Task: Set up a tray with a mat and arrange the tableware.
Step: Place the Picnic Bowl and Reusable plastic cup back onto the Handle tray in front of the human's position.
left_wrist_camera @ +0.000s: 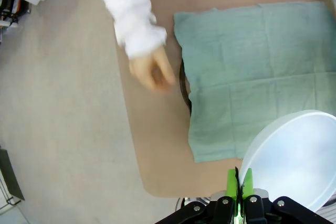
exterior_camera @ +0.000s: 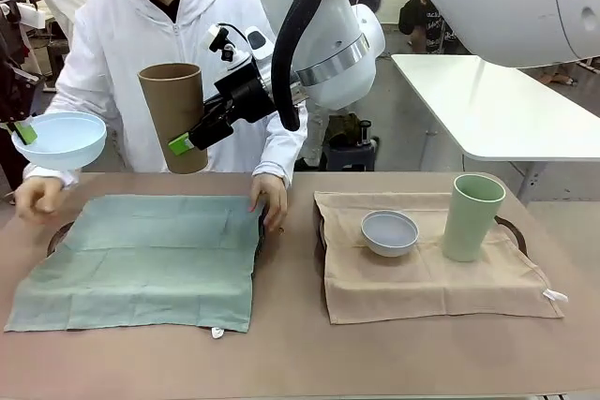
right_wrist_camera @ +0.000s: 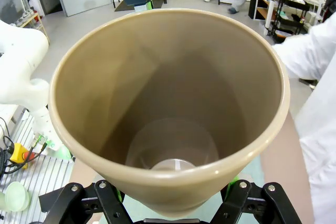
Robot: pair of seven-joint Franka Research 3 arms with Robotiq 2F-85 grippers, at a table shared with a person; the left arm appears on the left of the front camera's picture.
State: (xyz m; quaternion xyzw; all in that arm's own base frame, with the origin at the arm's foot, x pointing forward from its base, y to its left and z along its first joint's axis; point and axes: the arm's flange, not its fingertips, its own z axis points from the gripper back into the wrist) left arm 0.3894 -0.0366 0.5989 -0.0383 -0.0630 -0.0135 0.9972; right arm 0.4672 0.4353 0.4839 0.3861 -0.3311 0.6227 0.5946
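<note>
My right gripper (exterior_camera: 190, 141) reaches across to the left and is shut on a tan-brown tumbler (exterior_camera: 174, 111), held tilted in the air above the green mat (exterior_camera: 141, 255). In the right wrist view the tumbler (right_wrist_camera: 168, 108) is empty, with the gripper (right_wrist_camera: 173, 205) clamped around its base. At the far left my left gripper (exterior_camera: 25, 132) is shut on the rim of a pale blue bowl (exterior_camera: 61, 138), also in the air. The left wrist view looks down on that gripper (left_wrist_camera: 239, 184), the bowl (left_wrist_camera: 302, 158) and the green mat (left_wrist_camera: 257, 72). A greyish white bowl (exterior_camera: 389, 232) and a light green tumbler (exterior_camera: 473, 217) stand on the tan mat (exterior_camera: 422, 278).
Each mat lies over a dark tray, whose rim shows at the left (exterior_camera: 58, 236) and right (exterior_camera: 512, 227). The person in white rests one hand (exterior_camera: 37, 196) left of the green mat and the other hand (exterior_camera: 271, 198) on its right edge. A white table (exterior_camera: 487, 110) stands behind.
</note>
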